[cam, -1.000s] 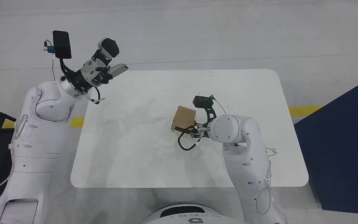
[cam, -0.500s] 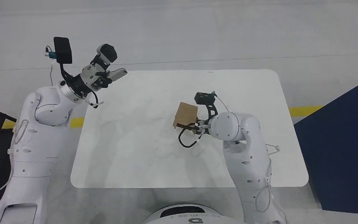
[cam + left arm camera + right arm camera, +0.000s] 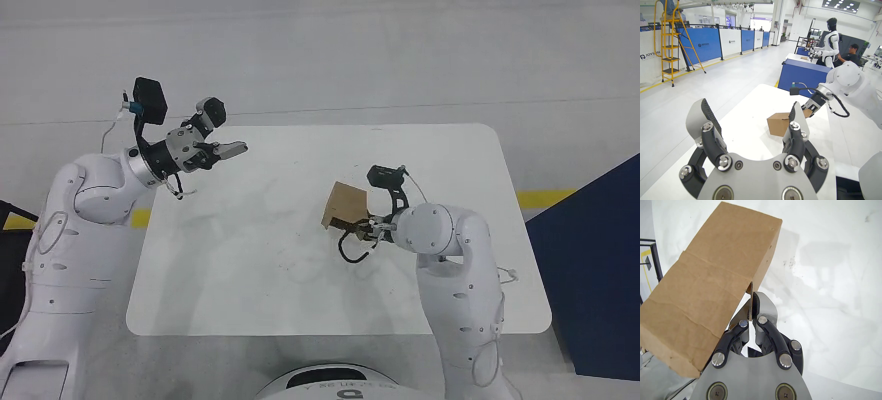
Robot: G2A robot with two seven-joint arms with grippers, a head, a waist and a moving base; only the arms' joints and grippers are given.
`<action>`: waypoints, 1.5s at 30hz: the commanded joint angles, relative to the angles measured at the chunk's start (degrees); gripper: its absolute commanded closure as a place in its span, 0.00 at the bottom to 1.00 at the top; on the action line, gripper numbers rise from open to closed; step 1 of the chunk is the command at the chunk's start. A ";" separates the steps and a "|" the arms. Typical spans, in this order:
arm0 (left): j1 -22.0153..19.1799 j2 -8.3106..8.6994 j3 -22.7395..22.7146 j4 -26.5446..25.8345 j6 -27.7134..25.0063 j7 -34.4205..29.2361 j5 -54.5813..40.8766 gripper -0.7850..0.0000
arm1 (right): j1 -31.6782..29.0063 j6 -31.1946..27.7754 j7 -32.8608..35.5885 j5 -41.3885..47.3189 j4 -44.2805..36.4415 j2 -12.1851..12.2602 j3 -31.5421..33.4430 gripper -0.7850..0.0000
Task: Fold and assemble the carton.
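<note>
You see the carton as matt brown cardboard, creased and slightly rough, with a corrugated cut edge. Your left gripper shows smooth grey metal, black plastic links and ribbed black rubber pads. The table looks smooth, white, faintly glossy and lightly scuffed.

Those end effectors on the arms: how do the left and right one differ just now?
The left end effector stands wide open and empty; the right end effector is shut on a thin edge of the carton. The left end effector sits near the far left corner of the table, apart from the carton; the right end effector is mid-table, at it. Both have the same two-finger build with ribbed pads.
</note>
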 commanded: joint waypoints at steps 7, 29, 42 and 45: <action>-0.72 -0.08 1.18 0.62 -0.27 -0.86 -1.39 0.00 | 3.21 0.36 -0.06 13.23 7.04 4.20 -1.91 1.00; -3.76 -1.67 12.45 -0.75 -2.33 -6.15 9.14 0.00 | -0.24 0.37 -0.06 24.54 -4.86 14.69 -5.97 1.00; -15.72 -6.54 27.29 6.85 -1.15 -4.19 17.93 0.00 | -0.65 0.36 -0.06 24.85 -10.22 16.73 -8.90 1.00; -18.28 -7.79 30.55 8.93 -2.52 -4.13 19.22 0.00 | -1.07 0.36 -0.06 25.41 -11.08 17.30 -9.15 1.00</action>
